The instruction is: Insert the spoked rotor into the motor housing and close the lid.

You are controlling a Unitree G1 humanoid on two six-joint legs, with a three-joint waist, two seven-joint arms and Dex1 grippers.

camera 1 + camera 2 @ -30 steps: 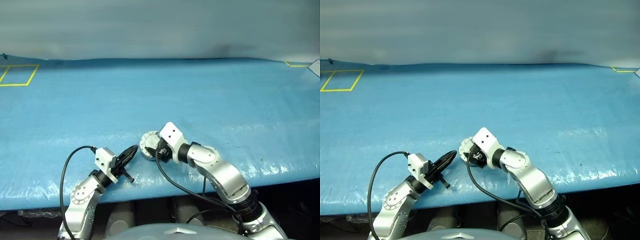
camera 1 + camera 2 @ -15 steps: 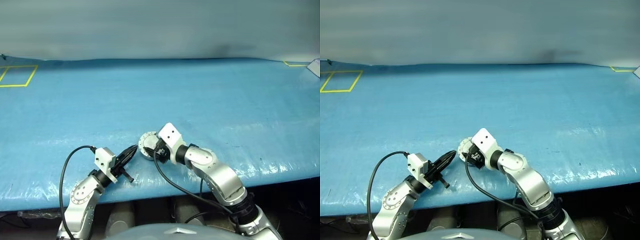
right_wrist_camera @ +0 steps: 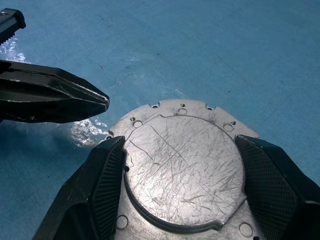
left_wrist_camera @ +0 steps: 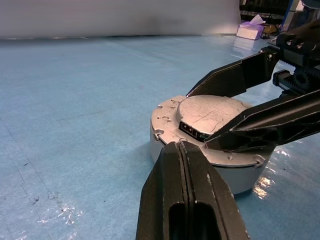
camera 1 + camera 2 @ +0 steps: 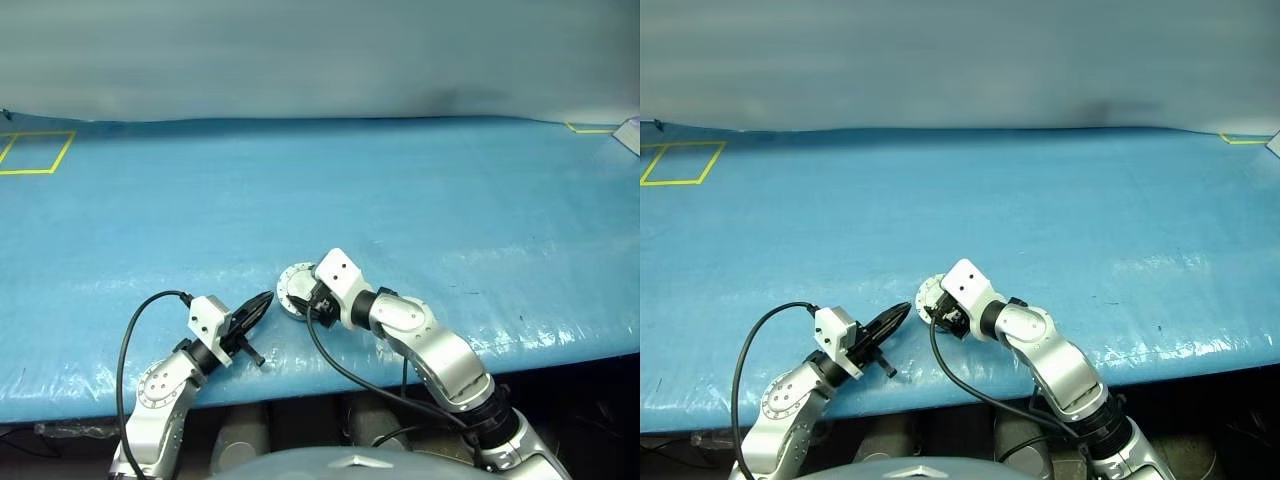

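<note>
Leftmost on the blue plastic sheet [image 5: 420, 190], whose crinkled surface glints near the front edge, sits a yellow tape square [image 5: 38, 150], cut off at the frame's side. Nearer, the left gripper [image 5: 262, 303] lies low and level, its two black fingers pressed flat together into one tapered blade with nothing between them; the tip comes just beside the housing [image 4: 165, 145]. That housing is a short round cup of dull silver metal standing on the sheet. On top lies the lid [image 3: 182, 167], a flat grey disc, closed, its face scratched all over, ringed by a rim with small holes and scalloped notches. A small dark slotted block shows at the lid's edge in the left wrist view. The right gripper [image 3: 182, 200] straddles the lid, its ribbed black fingers [image 3: 107, 182] spread wide at opposite sides of the raised disc, seemingly touching its edge, though contact is hard to judge. Inside, the rotor is hidden.
</note>
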